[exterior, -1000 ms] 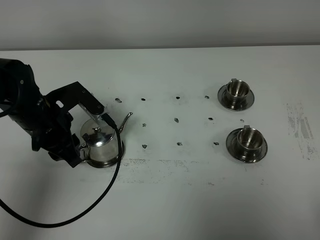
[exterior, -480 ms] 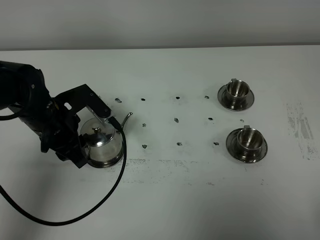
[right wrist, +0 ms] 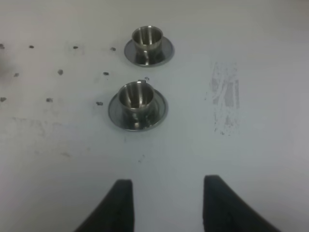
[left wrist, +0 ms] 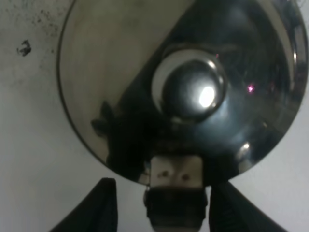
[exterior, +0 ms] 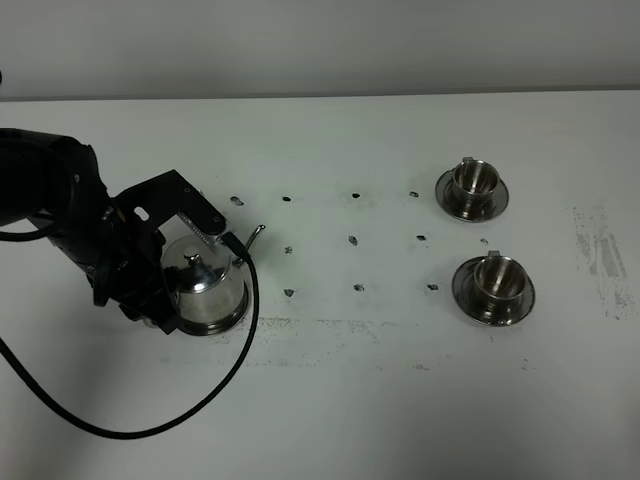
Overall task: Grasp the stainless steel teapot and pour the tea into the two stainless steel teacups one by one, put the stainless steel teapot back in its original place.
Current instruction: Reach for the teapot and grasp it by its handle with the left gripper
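One stainless steel teapot (exterior: 205, 290), two cups: far teacup (exterior: 473, 180), near teacup (exterior: 497, 275). The left gripper (left wrist: 166, 208) is spread around the pot's handle (left wrist: 175, 181), seemingly not touching. The right gripper (right wrist: 166, 203) gapes wide, empty.

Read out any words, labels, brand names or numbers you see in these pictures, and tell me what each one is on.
There is no readable text in any view.
The stainless steel teapot shows only reflections.
The two stainless steel teacups are plain.
The dark specks on the table are marks, not characters.
The black left arm shows no legible label.
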Tool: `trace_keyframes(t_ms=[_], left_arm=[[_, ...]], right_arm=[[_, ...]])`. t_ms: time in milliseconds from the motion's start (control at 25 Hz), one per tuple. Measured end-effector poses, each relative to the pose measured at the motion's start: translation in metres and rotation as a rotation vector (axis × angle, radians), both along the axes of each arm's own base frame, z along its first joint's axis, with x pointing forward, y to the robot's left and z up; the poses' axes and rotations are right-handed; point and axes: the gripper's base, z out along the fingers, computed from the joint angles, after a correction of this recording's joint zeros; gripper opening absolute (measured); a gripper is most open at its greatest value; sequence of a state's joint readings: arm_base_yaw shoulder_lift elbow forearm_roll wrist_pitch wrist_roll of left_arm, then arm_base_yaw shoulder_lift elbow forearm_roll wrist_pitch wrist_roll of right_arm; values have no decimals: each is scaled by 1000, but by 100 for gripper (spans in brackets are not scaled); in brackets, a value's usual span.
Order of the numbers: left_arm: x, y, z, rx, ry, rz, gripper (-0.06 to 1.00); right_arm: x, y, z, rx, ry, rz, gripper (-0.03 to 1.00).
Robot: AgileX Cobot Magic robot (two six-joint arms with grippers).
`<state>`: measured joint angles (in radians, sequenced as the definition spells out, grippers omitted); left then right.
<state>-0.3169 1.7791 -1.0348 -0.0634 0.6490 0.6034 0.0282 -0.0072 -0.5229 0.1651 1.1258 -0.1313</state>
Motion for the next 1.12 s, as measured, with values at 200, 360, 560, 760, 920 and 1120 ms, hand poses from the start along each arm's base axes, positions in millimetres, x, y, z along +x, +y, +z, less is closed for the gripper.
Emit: trace_keyframes(t_ms=[200, 360, 560, 760, 920, 1120], left_arm=[[0, -5, -3, 0, -3, -13, 43], [0, -6, -3, -2, -7, -9, 43], [0, -6, -3, -4, -7, 8, 43], [2, -5, -10, 12, 5, 19, 43], [3, -5, -13, 18, 6, 21, 43], [3, -5, -12, 17, 3, 21, 30]], right_arm=[[0, 0, 0, 0, 0, 0, 33], [0, 0, 0, -1, 0, 1, 33], [0, 0, 0, -1, 0, 1, 33], [0, 0, 0, -1, 0, 1, 33], [0, 0, 0, -1, 0, 1, 33], [0, 0, 0, -1, 0, 1, 33]])
